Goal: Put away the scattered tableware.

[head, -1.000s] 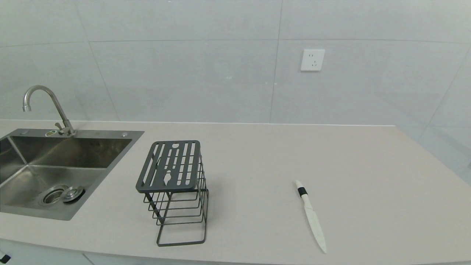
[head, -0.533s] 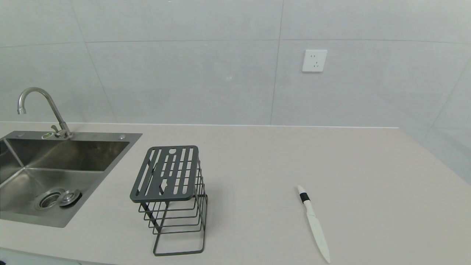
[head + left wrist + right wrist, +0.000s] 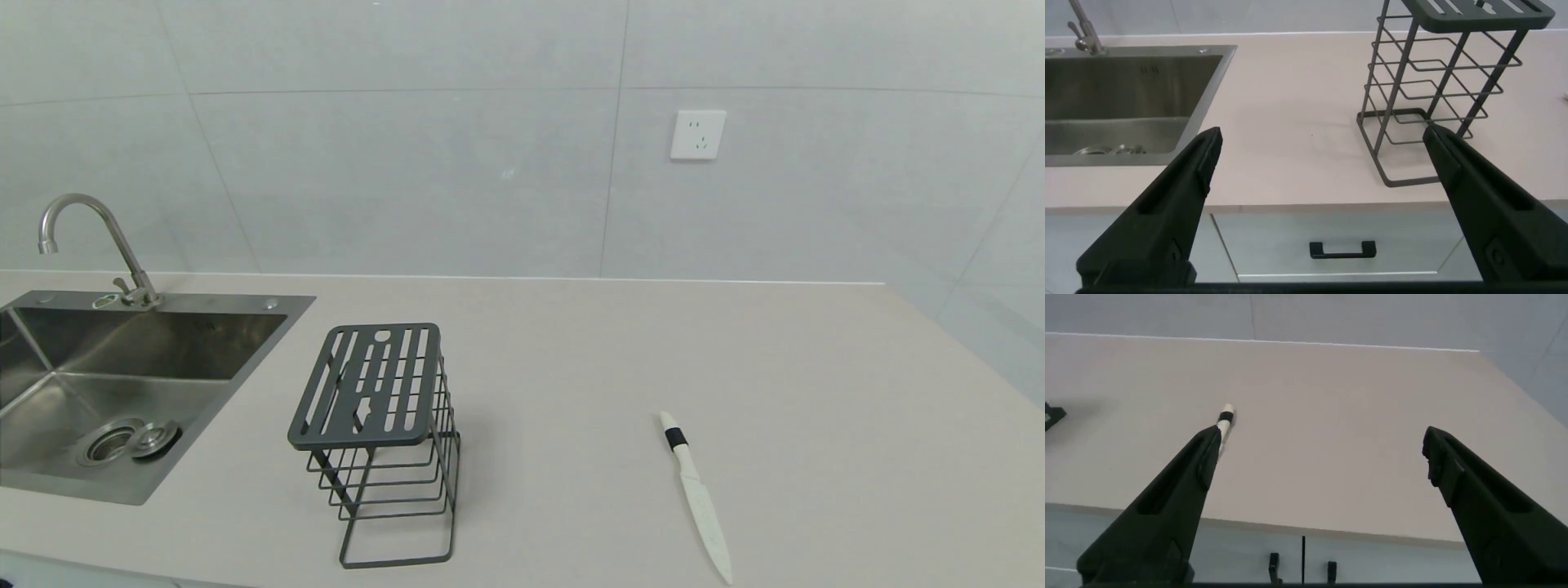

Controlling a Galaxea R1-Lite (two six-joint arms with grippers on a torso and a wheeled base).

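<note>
We face a long beige stone desk (image 3: 571,343) that runs along a grey tiled wall. Sunk into its left end is a rectangular stainless steel sink (image 3: 204,300), with a curved steel faucet (image 3: 82,220) at its back rim. Just to the right of the sink stands a black wire rack with a slotted flat top (image 3: 365,384), upright on the desk and holding nothing.

Our left gripper (image 3: 1322,131) hangs off the desk's front edge, facing the rack and sink, its fingers spread wide on nothing. Our right gripper (image 3: 1321,434) hangs likewise off the front edge, fingers spread wide and bare, facing the knife.

The white knife with a black band on its handle (image 3: 695,494) lies flat on the desk well right of the rack, with its handle toward the wall and its blade tip near the front edge. A white wall socket (image 3: 698,135) sits on the tiles above.
</note>
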